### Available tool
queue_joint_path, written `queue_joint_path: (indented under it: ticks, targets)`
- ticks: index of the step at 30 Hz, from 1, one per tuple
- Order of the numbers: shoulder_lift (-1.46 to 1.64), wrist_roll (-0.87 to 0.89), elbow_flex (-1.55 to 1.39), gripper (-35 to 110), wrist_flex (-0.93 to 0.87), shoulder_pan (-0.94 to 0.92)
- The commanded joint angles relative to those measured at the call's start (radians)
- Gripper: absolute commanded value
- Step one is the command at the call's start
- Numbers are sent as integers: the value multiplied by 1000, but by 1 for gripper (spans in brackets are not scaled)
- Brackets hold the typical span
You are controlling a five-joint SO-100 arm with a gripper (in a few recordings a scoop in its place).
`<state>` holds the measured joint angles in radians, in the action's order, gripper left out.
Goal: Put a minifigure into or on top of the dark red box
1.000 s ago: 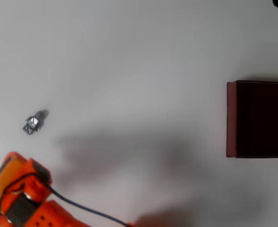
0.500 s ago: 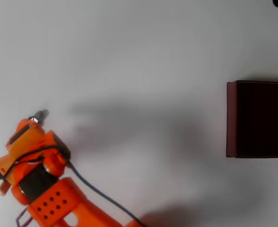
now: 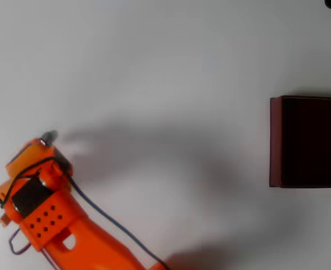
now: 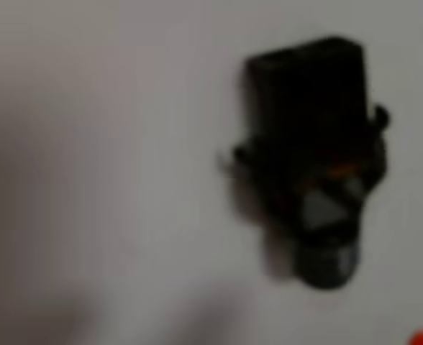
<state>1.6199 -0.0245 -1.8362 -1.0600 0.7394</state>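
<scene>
Wrist view puts the minifigure [image 4: 316, 165] lying flat just below my gripper [image 3: 39, 147], blurred, right of centre. I cannot tell how wide my jaws stand. To grasp well, I judge I should centre over its body, then descend straight. Beyond it, the plain white table [image 3: 165, 67] runs bare to the dark red box [image 3: 309, 140], well apart from me.
</scene>
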Motion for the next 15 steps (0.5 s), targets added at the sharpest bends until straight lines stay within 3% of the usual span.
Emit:
queue_joint_path:
  ticks: [1, 15]
  targets:
    - [-20, -12, 64, 15, -14, 14]
    - [-399, -43, 522, 15, -250, 51]
